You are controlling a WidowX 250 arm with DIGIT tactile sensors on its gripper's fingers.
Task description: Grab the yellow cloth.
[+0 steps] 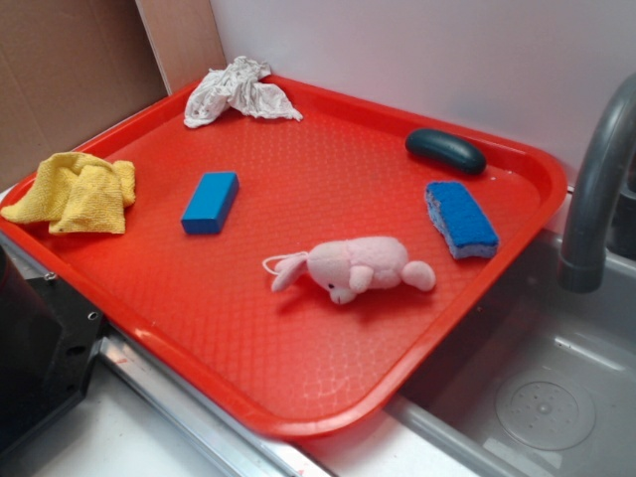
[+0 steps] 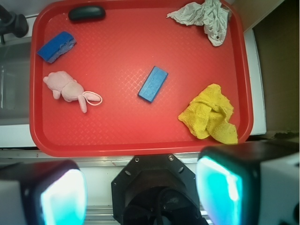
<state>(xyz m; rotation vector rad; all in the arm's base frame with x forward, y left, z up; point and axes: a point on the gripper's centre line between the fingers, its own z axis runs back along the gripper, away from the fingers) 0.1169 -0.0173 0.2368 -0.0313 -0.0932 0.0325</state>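
The gripper [image 2: 140, 192], spread wide and empty, hangs apart from the yellow cloth [image 2: 209, 114] at the red tray's [image 2: 117, 136] edge.

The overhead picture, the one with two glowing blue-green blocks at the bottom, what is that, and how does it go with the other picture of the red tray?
Those blocks are the two fingers of a robot arm's gripper, seen by a camera on its wrist looking straight down. They stand apart and hold nothing. The other picture comes from a camera at the side. Both show one red tray beside a sink. On it lie a yellow cloth at one edge, a white rag, a blue block, a pink plush toy, a blue sponge and a dark oval thing.
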